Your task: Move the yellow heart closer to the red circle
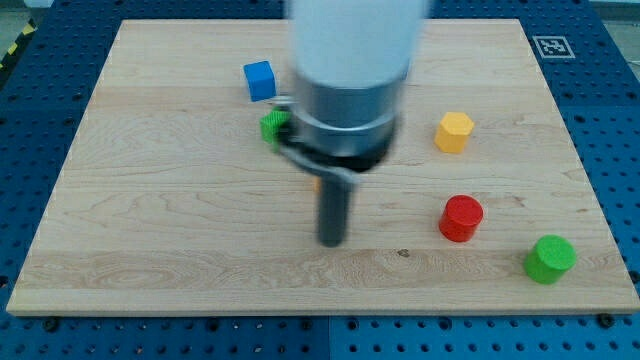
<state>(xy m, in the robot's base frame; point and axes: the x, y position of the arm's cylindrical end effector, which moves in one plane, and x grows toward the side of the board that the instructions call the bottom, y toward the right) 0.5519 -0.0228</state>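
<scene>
The red circle (461, 218) lies at the board's lower right. A yellow block (454, 131) lies above it, toward the view's top, with a clear gap between them; its outline looks angular and I cannot make out a heart shape. My tip (331, 243) is moving low over the board well to the left of the red circle and a little lower, touching no block. The arm's bulky body hides the board's upper middle.
A blue cube (259, 80) sits at the upper left of centre. A green block (272, 125) is partly hidden by the arm. A green circle (549, 259) lies near the bottom right corner. A small orange sliver (314, 184) shows at the rod's left edge.
</scene>
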